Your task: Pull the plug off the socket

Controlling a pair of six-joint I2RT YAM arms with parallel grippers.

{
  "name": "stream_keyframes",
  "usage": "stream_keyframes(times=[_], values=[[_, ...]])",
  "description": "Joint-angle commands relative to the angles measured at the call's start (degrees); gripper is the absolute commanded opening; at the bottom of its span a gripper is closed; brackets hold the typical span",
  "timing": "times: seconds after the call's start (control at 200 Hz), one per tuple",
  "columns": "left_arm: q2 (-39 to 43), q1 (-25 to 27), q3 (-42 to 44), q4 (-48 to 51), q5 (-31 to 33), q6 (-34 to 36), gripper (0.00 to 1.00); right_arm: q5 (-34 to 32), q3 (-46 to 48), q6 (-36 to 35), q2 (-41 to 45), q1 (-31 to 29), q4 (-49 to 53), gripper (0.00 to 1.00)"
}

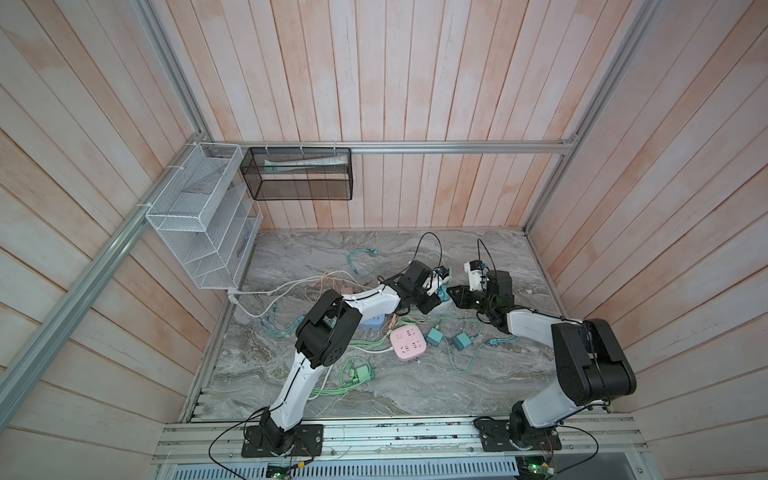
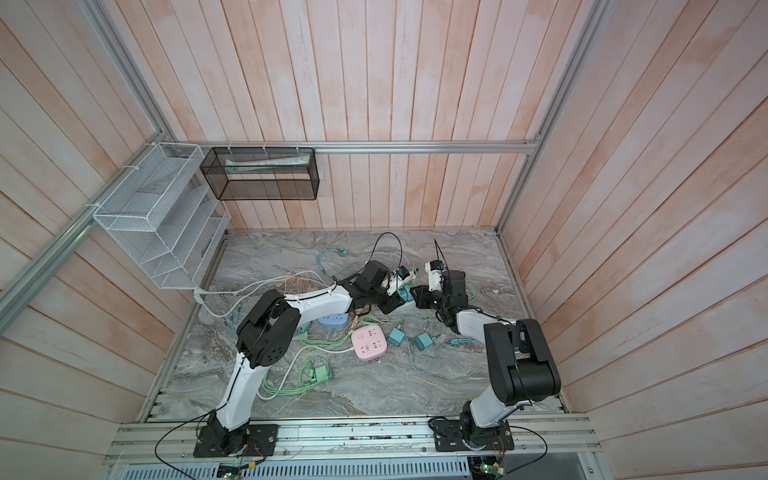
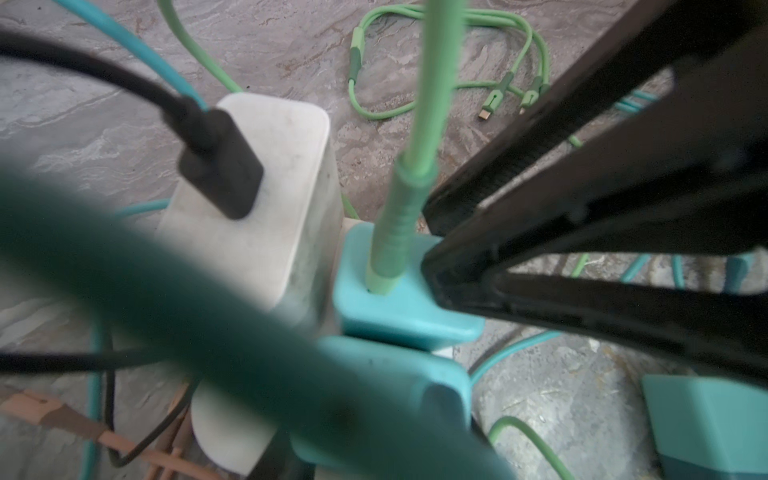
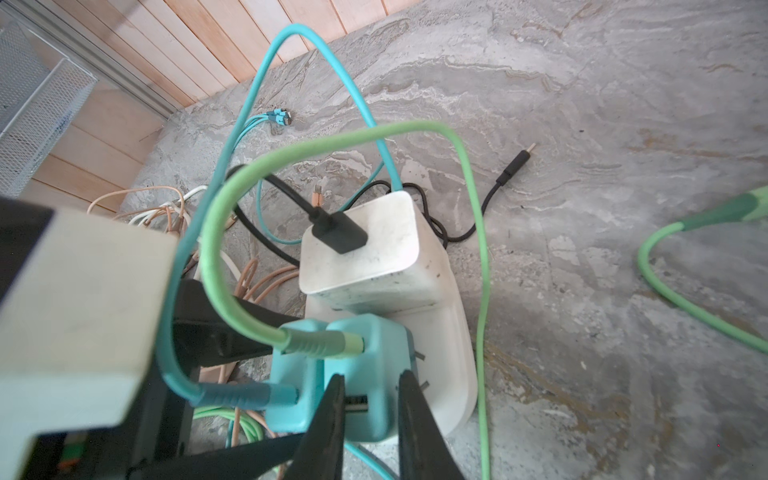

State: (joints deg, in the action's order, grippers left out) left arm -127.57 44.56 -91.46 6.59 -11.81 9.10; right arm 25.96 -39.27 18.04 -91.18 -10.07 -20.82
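Well, my right gripper (image 4: pixel 372 376) is clamped on the teal plug (image 4: pixel 384 332), which is plugged in the white socket (image 4: pixel 453 353). If I pull crooked, the pins may jam or my grip may slip. The left gripper (image 1: pixel 432 304) is closed low beside it; on what, I cannot tell, so the socket may lift. Farther, the green cable (image 4: pixel 469 187) arches around the white charger (image 4: pixel 361 266) and may snag it.
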Motion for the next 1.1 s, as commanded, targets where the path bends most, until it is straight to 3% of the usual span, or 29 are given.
stream_keyframes(times=[0.0,0.17,0.355,0.7,1.095], values=[[4.59,0.36,2.53,-9.34,3.92,1.37,0.19,0.37,2.94,-0.09,-2.43,-1.62,11.32,0.21],[5.36,0.12,3.71,-10.63,4.52,0.13,0.18,0.08,2.96,-0.27,-2.34,-1.61,11.68,0.2],[4.74,-2.1,2.03,-9.17,-3.1,-4.09,0.18,0.02,2.63,-0.29,-2.08,-1.65,12.02,0.2],[6.33,-0.13,3.22,-8.75,4.57,2.11,0.18,-0.26,2.24,-0.6,-2.8,-1.62,12.73,0.2],[8.13,-2.95,4.81,-10.13,0.17,-4.39,0.17,-0.71,1.87,-0.95,-2.69,-1.63,13.52,0.2]])
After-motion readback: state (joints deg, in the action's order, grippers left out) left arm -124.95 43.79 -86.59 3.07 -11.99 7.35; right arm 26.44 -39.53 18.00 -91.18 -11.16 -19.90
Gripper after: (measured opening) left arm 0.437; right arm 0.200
